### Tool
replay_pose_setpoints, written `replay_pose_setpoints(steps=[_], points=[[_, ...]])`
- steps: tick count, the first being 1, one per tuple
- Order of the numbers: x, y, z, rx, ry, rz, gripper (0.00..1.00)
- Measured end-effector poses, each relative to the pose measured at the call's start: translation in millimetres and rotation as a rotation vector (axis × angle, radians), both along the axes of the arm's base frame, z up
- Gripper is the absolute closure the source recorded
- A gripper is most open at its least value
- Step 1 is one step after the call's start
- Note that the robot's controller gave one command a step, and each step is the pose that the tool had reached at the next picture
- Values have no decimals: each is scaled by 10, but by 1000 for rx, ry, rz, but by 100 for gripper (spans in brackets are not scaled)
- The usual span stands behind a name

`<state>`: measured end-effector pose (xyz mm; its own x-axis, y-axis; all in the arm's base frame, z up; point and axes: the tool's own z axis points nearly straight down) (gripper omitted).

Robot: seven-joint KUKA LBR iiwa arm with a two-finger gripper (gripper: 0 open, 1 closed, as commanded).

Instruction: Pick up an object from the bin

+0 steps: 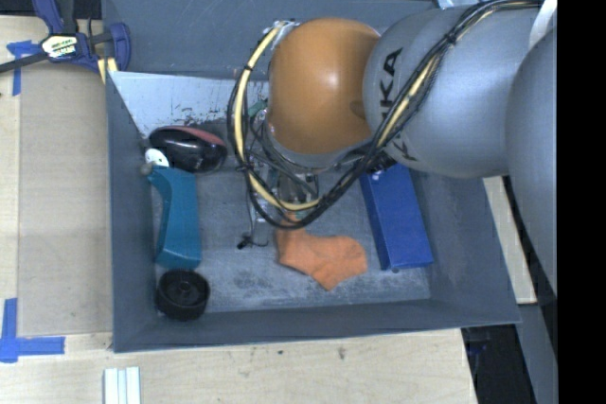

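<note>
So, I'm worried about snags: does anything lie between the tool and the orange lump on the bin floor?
Nothing visible does: the tool hangs just left of the orange lump, with only bin floor between.

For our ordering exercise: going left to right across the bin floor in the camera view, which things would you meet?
Teal handled tool → orange crumpled lump → blue block.
</note>
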<state>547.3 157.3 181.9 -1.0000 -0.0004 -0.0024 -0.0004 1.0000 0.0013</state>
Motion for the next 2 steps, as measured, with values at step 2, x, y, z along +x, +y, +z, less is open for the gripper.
replay_pose_setpoints(steps=[2], points=[[-45,-700,-559,-4,5,24,0]])
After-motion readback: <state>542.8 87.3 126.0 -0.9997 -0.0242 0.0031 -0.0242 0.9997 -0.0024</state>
